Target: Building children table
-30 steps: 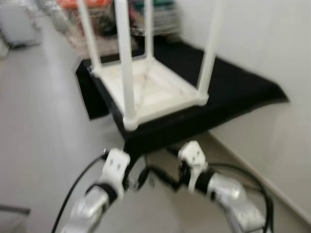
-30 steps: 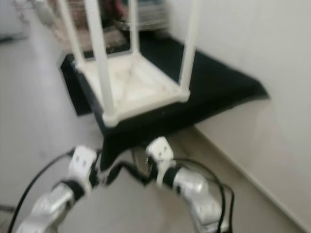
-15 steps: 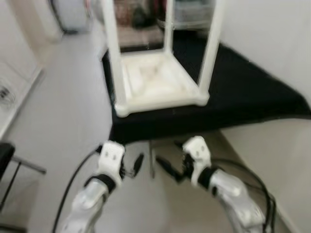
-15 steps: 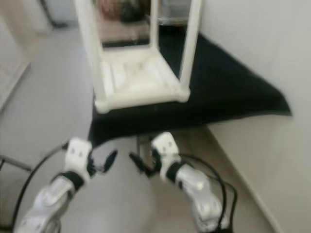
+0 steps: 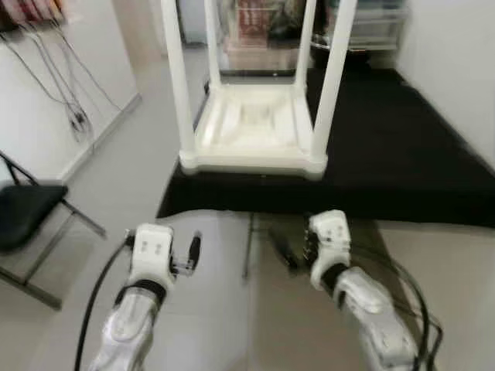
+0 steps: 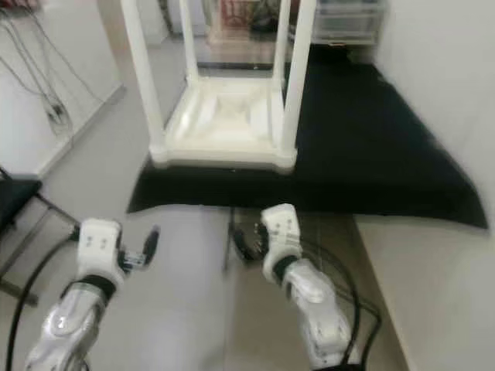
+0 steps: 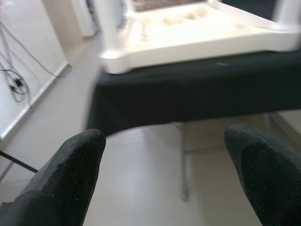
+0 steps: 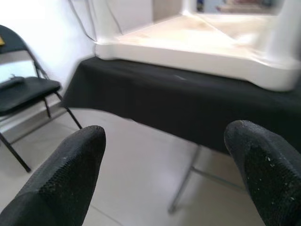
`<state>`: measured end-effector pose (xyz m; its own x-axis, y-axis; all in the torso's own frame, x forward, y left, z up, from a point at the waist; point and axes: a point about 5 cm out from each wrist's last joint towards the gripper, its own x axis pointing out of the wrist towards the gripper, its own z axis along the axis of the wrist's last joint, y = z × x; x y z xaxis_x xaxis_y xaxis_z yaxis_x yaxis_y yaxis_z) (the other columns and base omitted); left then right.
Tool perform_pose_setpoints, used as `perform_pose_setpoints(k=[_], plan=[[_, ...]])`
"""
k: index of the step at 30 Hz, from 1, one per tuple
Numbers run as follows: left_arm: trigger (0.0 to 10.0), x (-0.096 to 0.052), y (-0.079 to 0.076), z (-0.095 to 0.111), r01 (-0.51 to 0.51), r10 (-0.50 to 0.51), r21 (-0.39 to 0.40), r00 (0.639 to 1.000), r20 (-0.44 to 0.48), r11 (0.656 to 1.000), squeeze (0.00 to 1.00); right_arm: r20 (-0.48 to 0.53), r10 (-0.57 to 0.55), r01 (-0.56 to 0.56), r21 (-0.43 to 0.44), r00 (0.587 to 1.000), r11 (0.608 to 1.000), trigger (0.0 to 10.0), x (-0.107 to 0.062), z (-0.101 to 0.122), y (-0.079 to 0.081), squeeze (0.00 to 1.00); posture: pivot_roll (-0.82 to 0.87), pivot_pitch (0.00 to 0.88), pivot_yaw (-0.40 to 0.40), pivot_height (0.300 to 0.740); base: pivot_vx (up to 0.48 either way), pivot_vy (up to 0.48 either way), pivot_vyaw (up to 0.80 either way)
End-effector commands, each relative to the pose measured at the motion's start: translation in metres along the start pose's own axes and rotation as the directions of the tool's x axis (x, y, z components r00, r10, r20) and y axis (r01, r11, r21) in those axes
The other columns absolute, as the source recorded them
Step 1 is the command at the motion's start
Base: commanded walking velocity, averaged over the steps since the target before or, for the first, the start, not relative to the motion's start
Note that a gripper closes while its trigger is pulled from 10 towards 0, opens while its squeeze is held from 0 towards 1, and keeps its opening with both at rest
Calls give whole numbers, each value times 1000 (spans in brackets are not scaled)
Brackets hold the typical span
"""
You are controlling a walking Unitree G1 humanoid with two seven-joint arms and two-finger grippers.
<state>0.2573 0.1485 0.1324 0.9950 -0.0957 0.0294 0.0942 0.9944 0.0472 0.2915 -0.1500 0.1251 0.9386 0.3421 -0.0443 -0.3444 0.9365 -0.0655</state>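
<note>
A white children's table (image 5: 249, 127) lies upside down on a larger table draped in black cloth (image 5: 402, 154), with its white legs (image 5: 176, 77) pointing up. My left gripper (image 5: 193, 249) is held low in front of the cloth's near edge, open and with nothing in it. My right gripper (image 5: 283, 249) hovers level with it, a little to the right, also open. In the left wrist view the black fingertips (image 7: 77, 162) stand wide apart, framing the cloth edge and the white tabletop (image 7: 188, 35). The right wrist view has the same spread fingertips (image 8: 77, 160) below the white table (image 8: 202, 44).
A black folding chair (image 5: 23, 216) stands on the floor at my left. Cables (image 5: 62, 93) hang on the left wall. A thin metal leg (image 5: 247, 247) drops from under the cloth between my grippers. Shelves with clutter (image 5: 263, 23) are behind; a white wall (image 5: 456, 62) runs along the right.
The whole view has swung round, so the table now faces me squarely and the chair has come into sight. My grippers stand farther apart than before.
</note>
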Motion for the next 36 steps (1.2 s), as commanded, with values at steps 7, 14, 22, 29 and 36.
perform_pose_setpoints(k=[7,14,22,29,36], plan=[[10000,2,0,6,10,-9,-14,999,36,1000,0,12,-26,26,0,1000,1000,10000,3,1,0,0,-43,26,-7,740,193,0,114],[10000,4,0,7,16,-15,-17,999,39,1000,0,9,-10,10,5,1000,1000,10000,3,1,1,0,-46,29,-6,740,409,0,229],[10000,5,0,8,19,-18,-20,999,44,1000,0,-15,-2,2,-11,1000,1000,10000,6,-1,2,0,-48,29,-6,740,414,0,100],[10000,5,0,7,22,-21,-20,999,43,1000,0,-14,3,-4,-10,1000,1000,10000,6,-1,3,0,-49,31,-5,740,414,0,0],[10000,5,0,7,20,-19,-19,999,42,1000,0,14,68,-67,-14,998,998,10000,5,3,7,0,-48,31,-4,740,411,0,0]])
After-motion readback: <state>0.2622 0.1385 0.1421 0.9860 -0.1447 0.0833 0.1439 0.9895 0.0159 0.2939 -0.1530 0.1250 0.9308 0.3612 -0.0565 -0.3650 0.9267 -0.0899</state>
